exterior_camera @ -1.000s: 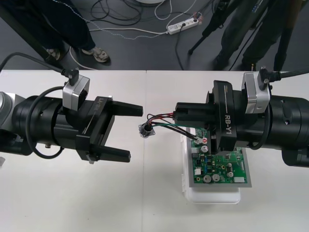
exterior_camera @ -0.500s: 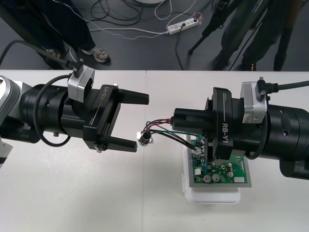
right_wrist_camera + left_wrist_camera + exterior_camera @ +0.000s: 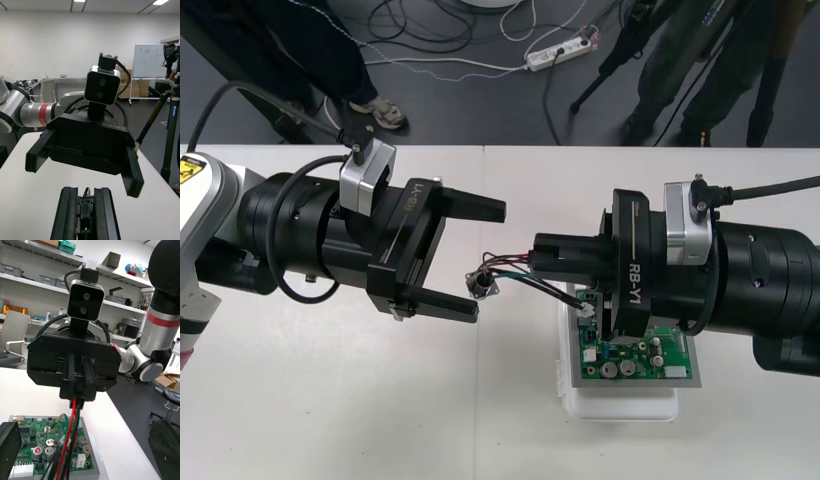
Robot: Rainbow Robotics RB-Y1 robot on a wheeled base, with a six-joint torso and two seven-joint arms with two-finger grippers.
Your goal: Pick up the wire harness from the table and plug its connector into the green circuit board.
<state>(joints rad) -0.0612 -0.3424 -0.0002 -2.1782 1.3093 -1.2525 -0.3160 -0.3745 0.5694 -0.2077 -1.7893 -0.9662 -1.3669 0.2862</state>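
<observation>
Comparing this moment with a second ago, you can see that the left gripper [image 3: 488,262] has travelled right, toward the middle of the front view. Its fingers are still spread wide, and they now bracket the loose end of the wire harness [image 3: 508,264]. The round socket [image 3: 480,285] sits between the two fingertips, close to the lower one, and a little lower in the frame than before. Your right gripper [image 3: 537,257] has edged left from the right side. It stays clamped narrow on the harness, with the red and black wires [image 3: 73,416] spilling out from between its fingers and the green one hanging free below. One green strand trails down toward the upper left corner of the green circuit board [image 3: 635,355], but you cannot tell whether anything is seated there. The board has not moved. It rests on its white base [image 3: 620,405] at lower right on the table [image 3: 330,400], partly under the right gripper's body.
</observation>
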